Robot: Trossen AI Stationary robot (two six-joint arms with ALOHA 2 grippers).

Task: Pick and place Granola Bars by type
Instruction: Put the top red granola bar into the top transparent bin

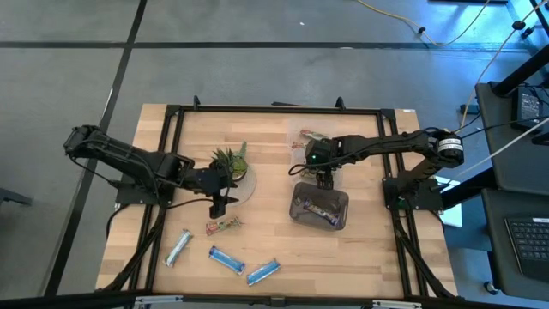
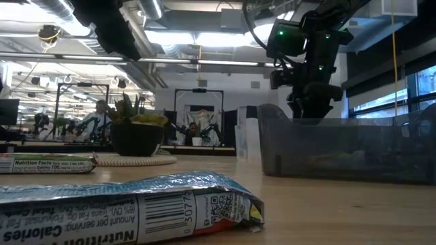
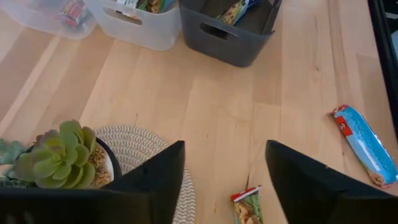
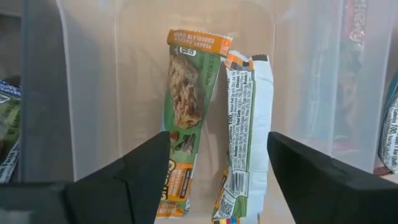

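My left gripper (image 1: 218, 206) stands open above the table beside the potted plant (image 1: 230, 161). A green-tan granola bar (image 3: 248, 209) lies flat on the wood just below and between its fingers, untouched. A silvery-white bar (image 1: 177, 246) and two blue bars (image 1: 227, 259) (image 1: 263, 272) lie flat near the front edge. My right gripper (image 4: 217, 171) hangs open over a translucent white bin (image 4: 93, 93). A green bar and a white one lie side by side on that bin's floor, clear of the fingers.
A dark grey bin (image 1: 320, 209) holding one bar stands in front of my right gripper. A clear container (image 1: 302, 137) sits behind it. The plant rests on a round woven mat (image 3: 134, 146). A black frame (image 1: 171, 116) runs along the table's edges.
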